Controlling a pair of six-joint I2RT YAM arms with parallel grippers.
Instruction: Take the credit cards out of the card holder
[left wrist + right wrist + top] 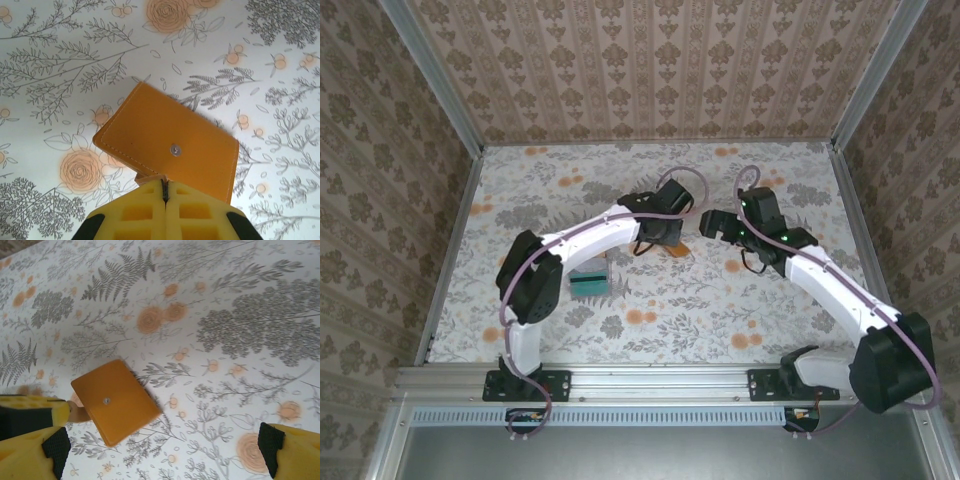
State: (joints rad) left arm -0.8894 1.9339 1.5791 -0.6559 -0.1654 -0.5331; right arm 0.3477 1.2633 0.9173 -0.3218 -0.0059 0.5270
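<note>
The card holder [165,135] is a flat orange wallet, folded shut, with a small metal snap on its top face. My left gripper [165,192] is shut on a tan flap at its near edge. From above, the holder [676,250] peeks out beside the left gripper [660,238] at mid-table. My right gripper [712,222] hangs open just right of it, and its wrist view shows the holder [117,402] lying ahead of the wide-apart fingers [35,455], left of centre. A small pile of credit cards [590,282], a teal one showing, lies on the table under the left arm.
The floral tablecloth [720,320] covers the table, and patterned walls with metal posts enclose it on three sides. The left arm's elbow [528,285] stands near the card pile. An aluminium rail [650,382] runs along the near edge.
</note>
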